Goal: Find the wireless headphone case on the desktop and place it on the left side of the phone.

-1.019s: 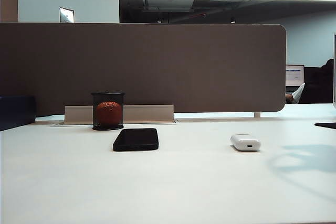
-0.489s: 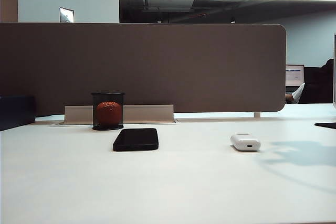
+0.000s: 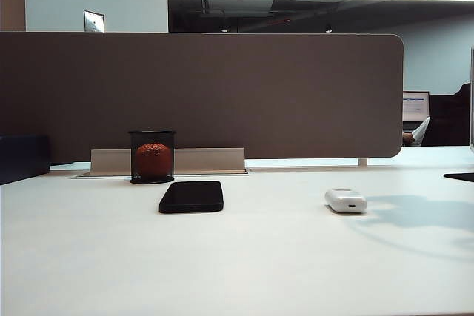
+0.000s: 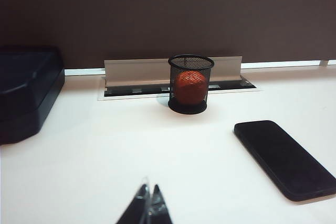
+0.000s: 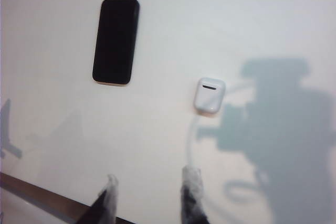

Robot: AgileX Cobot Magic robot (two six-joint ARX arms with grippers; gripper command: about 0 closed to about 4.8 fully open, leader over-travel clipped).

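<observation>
Bare desktop (image 3: pixel 281 257) between phone (image 3: pixel 191 196) and case (image 3: pixel 346 200)

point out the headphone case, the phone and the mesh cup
case (image 3: pixel 346 200), exterior view, middle of its white shell
phone (image 3: pixel 192 196), exterior view, centre of its black face
mesh cup (image 4: pixel 190 84), left wrist view, front of the mesh wall

Neither arm shows in exterior view, only a soft shadow at right on the desktop (image 3: pixel 237 257). Left gripper (image 4: pixel 148 203): just the fingertips poke in at bottom edge of left wrist view, rest cut off. Right gripper (image 5: pixel 149 195): fingers (image 5: pixel 191 192) blurred, cropped at bottom edge, w/ a gap between. Dark box (image 4: pixel 23 93) cut by left edge. Orange ball (image 4: pixel 190 86) half veiled by mesh cup (image 4: pixel 190 62).
</observation>
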